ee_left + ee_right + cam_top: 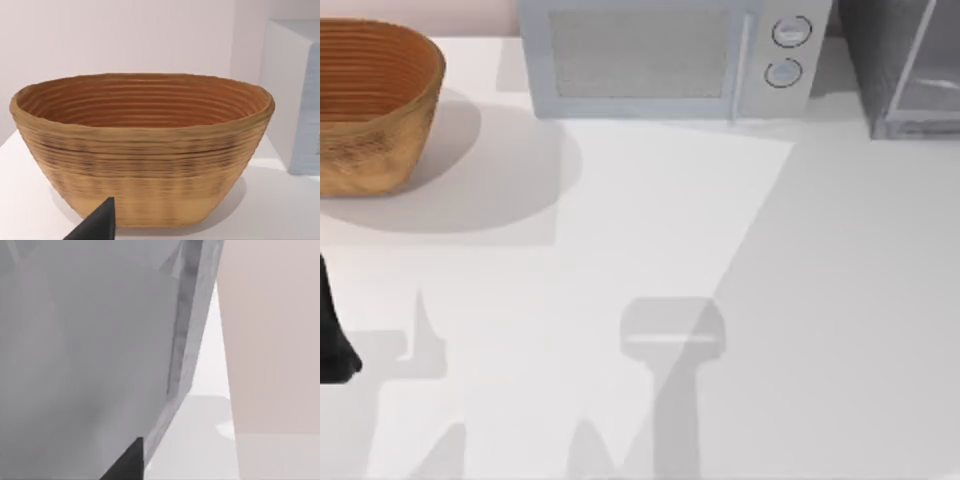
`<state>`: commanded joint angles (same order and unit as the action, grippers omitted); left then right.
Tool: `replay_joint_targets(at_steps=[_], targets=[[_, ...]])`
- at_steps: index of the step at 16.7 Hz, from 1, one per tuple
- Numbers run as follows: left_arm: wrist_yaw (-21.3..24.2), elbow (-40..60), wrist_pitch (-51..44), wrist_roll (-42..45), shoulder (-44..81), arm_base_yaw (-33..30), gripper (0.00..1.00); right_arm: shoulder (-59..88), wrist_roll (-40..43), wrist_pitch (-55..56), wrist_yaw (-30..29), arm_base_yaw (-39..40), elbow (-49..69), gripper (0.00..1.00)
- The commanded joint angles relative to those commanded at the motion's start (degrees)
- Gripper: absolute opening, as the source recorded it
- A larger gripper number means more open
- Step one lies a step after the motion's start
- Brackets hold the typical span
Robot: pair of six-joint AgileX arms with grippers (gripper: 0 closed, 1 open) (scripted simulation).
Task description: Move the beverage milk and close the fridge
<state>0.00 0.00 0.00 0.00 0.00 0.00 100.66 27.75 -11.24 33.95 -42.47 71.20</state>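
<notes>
Right pincer (131, 462) is pressed close against the fridge (910, 70) door at 1 o'clock; its grip can't be told. Door looks ajar, so closing remains.

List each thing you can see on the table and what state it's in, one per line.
Basket: upright at the table's far left, nothing visible inside it in the left wrist view.
Microwave: door shut, at the back.
Fridge: back right corner, pale framed door angled, apparently ajar.
Left gripper: one dark fingertip showing, facing the basket.
Right gripper: close against the fridge door.
</notes>
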Motion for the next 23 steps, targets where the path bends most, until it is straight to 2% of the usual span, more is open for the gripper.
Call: replay_joint_targets(at_steps=[8, 12, 15, 20, 23], targets=[[0.0, 0.0, 0.0, 0.0, 0.0, 0.0, 1.0, -6.2, -18.3, 9.8, -22.0, 26.9, -8.4, 1.0], [0.0, 0.0, 0.0, 0.0, 0.0, 0.0, 1.0, -7.5, -25.3, 12.8, -30.7, 37.5, -12.1, 1.0], [0.0, 0.0, 0.0, 0.0, 0.0, 0.0, 1.0, -7.8, -27.6, 13.8, -33.7, 41.1, -13.5, 1.0], [0.0, 0.0, 0.0, 0.0, 0.0, 0.0, 1.0, -7.4, -27.5, 13.6, -34.0, 40.5, -13.6, 1.0], [0.0, 0.0, 0.0, 0.0, 0.0, 0.0, 1.0, -3.4, -27.3, 12.3, -34.2, 40.6, -9.6, 1.0]])
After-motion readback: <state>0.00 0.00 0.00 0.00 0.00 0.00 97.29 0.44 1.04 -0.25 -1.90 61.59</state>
